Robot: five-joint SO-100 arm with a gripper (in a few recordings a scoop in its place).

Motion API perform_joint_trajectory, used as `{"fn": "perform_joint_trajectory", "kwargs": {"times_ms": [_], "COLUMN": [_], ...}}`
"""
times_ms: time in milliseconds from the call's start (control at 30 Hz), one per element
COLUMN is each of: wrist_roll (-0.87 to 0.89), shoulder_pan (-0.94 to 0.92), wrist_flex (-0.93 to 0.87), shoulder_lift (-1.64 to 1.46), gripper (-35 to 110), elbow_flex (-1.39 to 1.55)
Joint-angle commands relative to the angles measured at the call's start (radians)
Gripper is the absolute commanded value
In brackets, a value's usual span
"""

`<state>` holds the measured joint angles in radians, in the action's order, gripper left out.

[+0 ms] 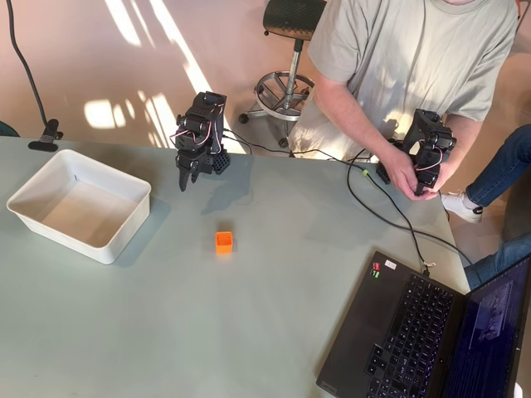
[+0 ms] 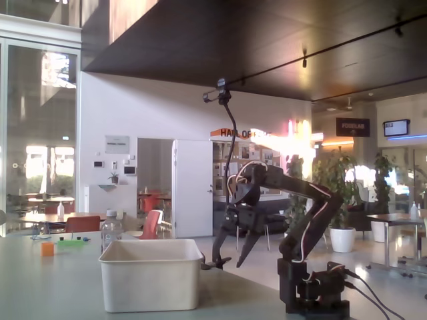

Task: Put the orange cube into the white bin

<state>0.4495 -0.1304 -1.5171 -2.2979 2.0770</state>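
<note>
We see the tabletop [image 1: 166, 332] first. Bin [image 1: 79, 203] sits at overhead left, long axis running diagonally, open side up. Laptop [image 1: 415, 340] lower right. Pincer [image 1: 189, 176] hangs above the tabletop, spread open, holding nothing. Cube [image 1: 224, 241] rests square between bin and laptop, path unobstructed.

overhead view looks straight down; fixed view sits low at table level, sideways; both share the white bin [image 1: 79, 204] [image 2: 151, 273].
</note>
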Motion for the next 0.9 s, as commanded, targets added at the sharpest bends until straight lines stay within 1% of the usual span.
{"fn": "perform_joint_trajectory", "kwargs": {"times_ms": [0, 867], "wrist_roll": [-0.002, -0.006], "shoulder_pan": [0.003, 0.005], "wrist_flex": [-0.002, 0.006], "shoulder_lift": [-0.017, -0.017], "gripper": [28, 28], "elbow_flex": [0.000, 0.000]}}
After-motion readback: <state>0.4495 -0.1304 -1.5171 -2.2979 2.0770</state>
